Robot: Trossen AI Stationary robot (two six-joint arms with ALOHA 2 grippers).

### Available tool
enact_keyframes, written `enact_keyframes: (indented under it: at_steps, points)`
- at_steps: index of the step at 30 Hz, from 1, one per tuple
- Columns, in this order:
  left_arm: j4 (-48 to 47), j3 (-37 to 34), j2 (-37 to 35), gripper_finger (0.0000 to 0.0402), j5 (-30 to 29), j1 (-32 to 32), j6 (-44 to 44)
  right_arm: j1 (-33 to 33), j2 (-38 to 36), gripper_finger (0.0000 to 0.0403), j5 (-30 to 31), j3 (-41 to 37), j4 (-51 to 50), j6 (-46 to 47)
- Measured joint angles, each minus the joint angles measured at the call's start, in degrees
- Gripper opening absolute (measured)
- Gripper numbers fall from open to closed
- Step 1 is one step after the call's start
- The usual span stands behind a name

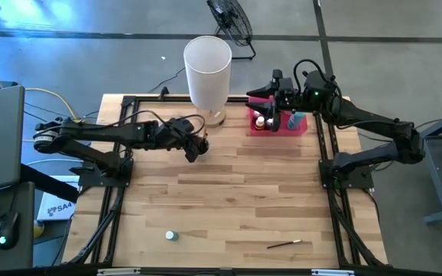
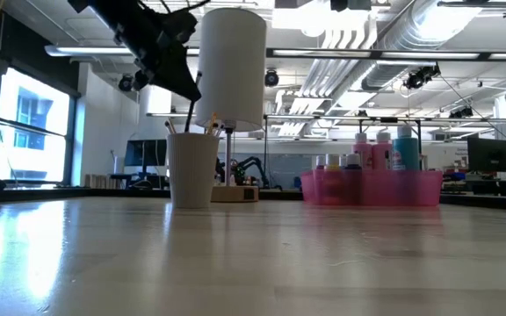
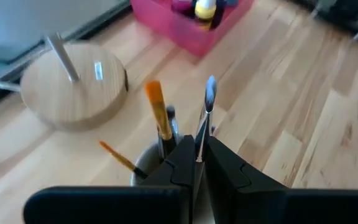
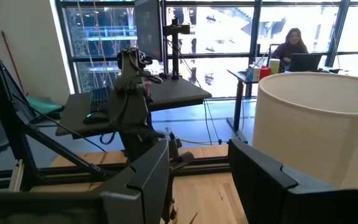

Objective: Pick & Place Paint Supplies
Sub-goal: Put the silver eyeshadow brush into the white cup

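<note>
My left gripper [image 3: 196, 163] hangs over a white cup [image 2: 191, 168], shut on a thin paintbrush [image 3: 205, 115] with a blue-grey tip. In the cup stand an orange-bristled brush [image 3: 157, 109] and other brushes, leaning on its rim. My right gripper [image 4: 197, 180] is open and hovers above the pink tray [image 1: 298, 129] at the table's far right, touching nothing. Paint bottles [image 2: 385, 149] stand upright in the tray. A tiny bottle [image 1: 171, 235] and a dark brush [image 1: 288, 244] lie on the table near its near edge. My left gripper pinches the thin brush's shaft [image 3: 199, 146] between its two fingers, coming from above and slanting down. The blue-grey tip [image 3: 210, 87] sticks out past the fingertips. In the low view the brush [image 2: 192, 110] slants down from the gripper to the cup's mouth.
A lamp with a tall white shade [image 1: 207, 69] and a round wooden base [image 3: 73, 84] stands right behind the cup. Black frame rails [image 1: 324, 153] run along the table's sides. Bare wood [image 1: 236, 199] fills the table's middle.
</note>
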Motion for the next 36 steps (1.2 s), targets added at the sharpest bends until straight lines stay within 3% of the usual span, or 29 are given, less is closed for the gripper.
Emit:
enact_keyframes:
  at_steps: [21, 36]
  points:
    - [-2.18, -0.07, 2.42, 0.0018, 2.30, -0.74, -2.52, 0.07, 0.02, 0.0160, -0.03, -0.02, 0.37, -1.31]
    - [-2.32, -0.07, 2.40, 0.0087, -0.14, -0.74, -2.28, 0.07, 0.02, 0.0160, -0.24, -0.02, 0.44, -1.31]
